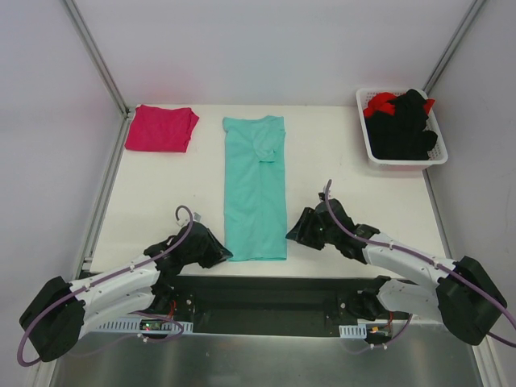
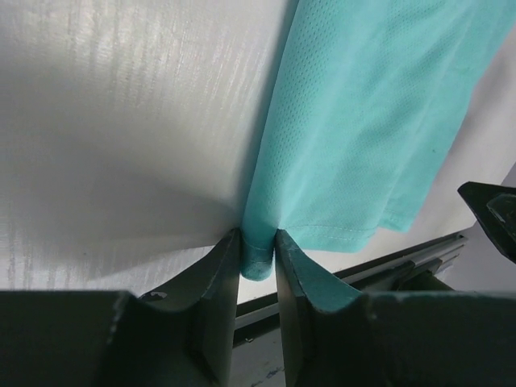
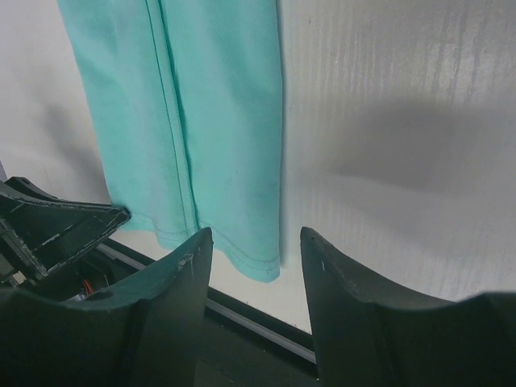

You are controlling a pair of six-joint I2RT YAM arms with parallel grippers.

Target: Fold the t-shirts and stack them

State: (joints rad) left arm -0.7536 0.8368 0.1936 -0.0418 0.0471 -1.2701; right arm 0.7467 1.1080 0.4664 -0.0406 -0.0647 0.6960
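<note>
The teal t-shirt (image 1: 254, 185) lies on the table as a long narrow strip, sleeves folded in, hem toward me. My left gripper (image 1: 222, 254) is shut on its near left hem corner (image 2: 260, 254). My right gripper (image 1: 294, 232) is open, its jaws either side of the near right hem corner (image 3: 262, 262) without touching it. The magenta-pink t-shirt (image 1: 161, 127) lies folded at the far left of the table.
A white basket (image 1: 367, 141) at the far right holds black and red garments (image 1: 403, 121). The table's near edge and a metal rail (image 3: 258, 322) run just below the hem. The left finger shows in the right wrist view (image 3: 64, 226).
</note>
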